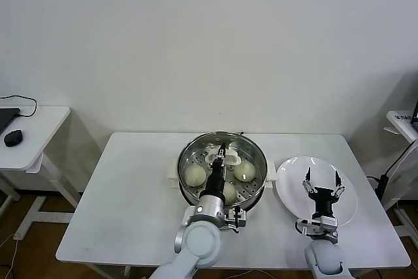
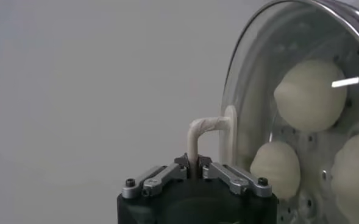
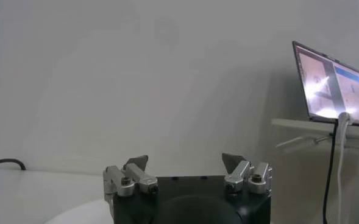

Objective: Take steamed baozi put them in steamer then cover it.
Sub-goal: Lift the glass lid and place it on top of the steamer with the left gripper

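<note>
The steamer (image 1: 189, 187), a shiny steel pot with white side handles, stands mid-table. The glass cover (image 1: 256, 149) lies over it; through the glass I see three baozi (image 1: 195, 175), (image 1: 245, 172), (image 1: 229, 193). My left gripper (image 1: 223, 155) is shut on the cover's cream-white handle (image 1: 230, 159). In the left wrist view the handle (image 2: 197, 131) runs between the closed jaws of my left gripper (image 2: 193, 163), with the cover (image 2: 246, 79) and baozi (image 2: 310, 94) beyond. My right gripper (image 1: 321, 180) is open and empty above the white plate (image 1: 287, 181); it shows in its own wrist view (image 3: 184, 162).
A side table (image 1: 39, 129) with a black mouse (image 1: 13, 138) stands at the far left. Another stand (image 1: 401, 122) is at the far right; a laptop (image 3: 331, 85) shows on it in the right wrist view. The white table (image 1: 130, 207) has bare surface left of the steamer.
</note>
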`<state>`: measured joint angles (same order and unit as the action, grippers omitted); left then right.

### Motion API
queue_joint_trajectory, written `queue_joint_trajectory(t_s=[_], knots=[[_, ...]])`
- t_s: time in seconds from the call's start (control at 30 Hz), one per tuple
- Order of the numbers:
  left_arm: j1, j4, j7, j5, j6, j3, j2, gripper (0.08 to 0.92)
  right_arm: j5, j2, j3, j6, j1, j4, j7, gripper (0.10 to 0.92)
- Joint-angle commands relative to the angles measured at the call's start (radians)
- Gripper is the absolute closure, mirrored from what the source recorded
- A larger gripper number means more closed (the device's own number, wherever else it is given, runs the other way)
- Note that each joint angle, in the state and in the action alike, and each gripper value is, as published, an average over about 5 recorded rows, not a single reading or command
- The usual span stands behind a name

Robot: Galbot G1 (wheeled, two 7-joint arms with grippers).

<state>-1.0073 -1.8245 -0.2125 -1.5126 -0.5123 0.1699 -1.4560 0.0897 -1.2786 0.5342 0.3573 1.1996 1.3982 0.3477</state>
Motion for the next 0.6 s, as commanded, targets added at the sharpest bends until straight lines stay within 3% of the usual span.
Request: queue_joint_trajectory(t_s=[0.03, 0.6], knots=[[0.006, 0.013, -0.023, -0.046, 0.014, -0.003, -0.004, 0.81, -0.001, -0.002, -0.001, 0.001, -0.002, -0.002, -0.001, 0.203], [0.007, 0.009, -0.048, -0.08, 0.032, -0.015, 0.003, 0.81, -0.005, -0.005, -0.001, 0.002, -0.006, -0.006, -0.002, 0.203]])
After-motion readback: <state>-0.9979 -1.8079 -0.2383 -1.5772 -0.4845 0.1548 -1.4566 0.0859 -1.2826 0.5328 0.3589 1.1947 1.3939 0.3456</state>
